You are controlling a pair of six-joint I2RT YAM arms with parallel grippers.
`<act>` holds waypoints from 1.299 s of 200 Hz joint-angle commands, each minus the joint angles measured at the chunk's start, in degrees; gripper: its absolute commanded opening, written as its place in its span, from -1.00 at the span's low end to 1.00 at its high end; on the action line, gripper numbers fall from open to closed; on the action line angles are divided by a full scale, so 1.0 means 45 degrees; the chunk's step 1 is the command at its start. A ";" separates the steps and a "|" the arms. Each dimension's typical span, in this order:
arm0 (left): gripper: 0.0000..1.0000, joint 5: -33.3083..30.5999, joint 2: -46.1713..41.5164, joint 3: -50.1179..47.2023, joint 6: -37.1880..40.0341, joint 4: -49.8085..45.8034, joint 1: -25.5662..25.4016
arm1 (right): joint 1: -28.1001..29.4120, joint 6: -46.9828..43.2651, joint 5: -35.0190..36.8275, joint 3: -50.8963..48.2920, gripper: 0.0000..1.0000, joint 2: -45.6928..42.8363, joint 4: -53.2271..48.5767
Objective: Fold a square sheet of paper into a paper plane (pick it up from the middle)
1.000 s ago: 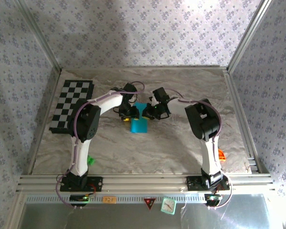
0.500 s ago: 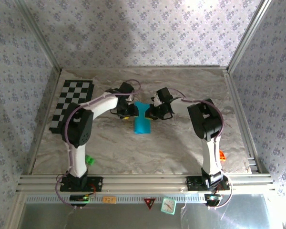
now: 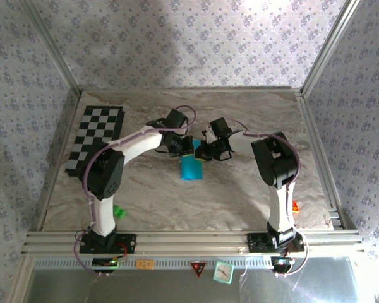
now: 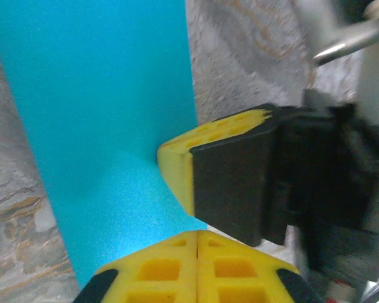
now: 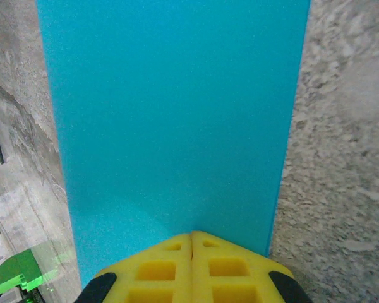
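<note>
— Since a second ago our left gripper (image 3: 187, 146) has swung right, up to the square sheet of paper (image 3: 191, 168), and its jaws have clenched.
— Grasping it?
— We cannot tell; its tips meet over the sheet. Our right gripper (image 3: 203, 151) is clenched on the sheet's middle, by its right side.
— And the sheet?
— Mid-table, running past both grippers toward the near edge.

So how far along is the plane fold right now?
Done: little; the square sheet of paper is a plain rectangle, perhaps folded once, no pointed nose. In hand: right gripper shut at its middle, by the right side; left gripper shut, whether on the sheet we cannot tell. Left: all the dart folds.
</note>
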 commanded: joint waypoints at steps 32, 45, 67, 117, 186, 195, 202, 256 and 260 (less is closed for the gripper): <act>-1.00 0.0953 0.0826 -0.0112 -0.0197 0.0518 0.0586 | 0.0000 -0.0123 0.2465 -0.0769 -0.95 0.1044 -0.2889; -1.00 0.1255 0.0889 -0.0246 -0.0156 0.0815 0.0723 | 0.0011 -0.0104 0.2531 -0.0734 -0.95 0.1068 -0.2897; -1.00 0.1546 0.1103 -0.0212 0.0043 0.0784 0.0750 | 0.0034 -0.0093 0.2603 -0.0685 -0.95 0.1156 -0.2967; -1.00 0.2002 0.1396 -0.0123 0.0231 0.1000 0.0686 | 0.0098 -0.0065 0.2808 -0.0520 -0.95 0.1259 -0.3122; -1.00 0.1084 0.1948 -0.0500 0.0500 0.0520 0.0758 | 0.0148 0.0072 0.3113 -0.0523 -0.96 0.1512 -0.3379; -1.00 0.1071 0.1949 -0.0622 0.0604 0.0504 0.0853 | 0.0138 0.0072 0.3222 -0.0526 -0.96 0.1532 -0.3448; -1.00 0.1024 0.1930 -0.0727 0.0731 0.0444 0.0941 | 0.0137 0.0072 0.3321 -0.0538 -0.96 0.1548 -0.3514; -1.00 0.1184 0.1227 -0.2299 0.1344 0.0680 0.2334 | 0.0102 0.0067 0.3876 -0.0658 -0.96 0.1766 -0.3946; -1.00 0.1220 0.1116 -0.2463 0.1326 0.0762 0.2468 | 0.0097 0.0054 0.3915 -0.0669 -0.96 0.1767 -0.3993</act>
